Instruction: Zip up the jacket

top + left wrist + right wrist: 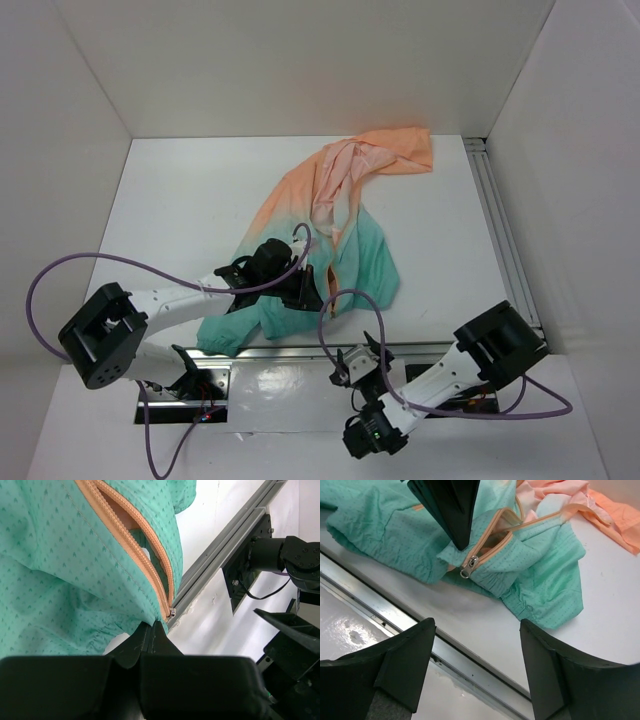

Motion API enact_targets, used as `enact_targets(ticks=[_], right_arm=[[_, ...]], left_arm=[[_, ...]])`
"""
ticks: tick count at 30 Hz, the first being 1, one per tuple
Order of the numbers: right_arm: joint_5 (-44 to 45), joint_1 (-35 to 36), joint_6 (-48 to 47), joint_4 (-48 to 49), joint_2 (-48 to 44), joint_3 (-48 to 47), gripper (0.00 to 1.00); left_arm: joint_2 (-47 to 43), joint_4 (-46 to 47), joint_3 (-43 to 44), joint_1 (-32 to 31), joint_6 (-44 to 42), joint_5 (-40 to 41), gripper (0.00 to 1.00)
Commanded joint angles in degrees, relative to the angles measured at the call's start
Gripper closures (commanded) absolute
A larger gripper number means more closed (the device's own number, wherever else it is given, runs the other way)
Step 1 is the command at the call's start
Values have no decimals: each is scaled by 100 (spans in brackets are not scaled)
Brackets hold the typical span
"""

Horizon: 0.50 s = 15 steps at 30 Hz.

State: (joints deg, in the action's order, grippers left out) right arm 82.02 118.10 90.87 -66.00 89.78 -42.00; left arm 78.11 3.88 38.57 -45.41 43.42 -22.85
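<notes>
The jacket lies crumpled mid-table, peach at the far end and teal toward me. Its orange front zipper gapes open above the slider. The metal slider sits at the hem, by the table's near edge. My left gripper is shut on the teal hem right beside the slider. In the right wrist view its black fingers pin that hem from above. My right gripper hovers open over the near rail, short of the slider, with nothing between its fingers. From above it sits just in front of the hem.
An aluminium rail runs along the table's near edge, and another along the right side. White walls close in the left, back and right. Purple cables loop over the left arm and beside the jacket's near corner.
</notes>
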Motion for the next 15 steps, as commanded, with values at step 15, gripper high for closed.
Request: enact_targets(ticks=[15], right_arm=[[1052, -1755, -825, -880, 136, -2863, 8]], left_arm=[[-225, 70, 142, 23, -158, -80, 100]])
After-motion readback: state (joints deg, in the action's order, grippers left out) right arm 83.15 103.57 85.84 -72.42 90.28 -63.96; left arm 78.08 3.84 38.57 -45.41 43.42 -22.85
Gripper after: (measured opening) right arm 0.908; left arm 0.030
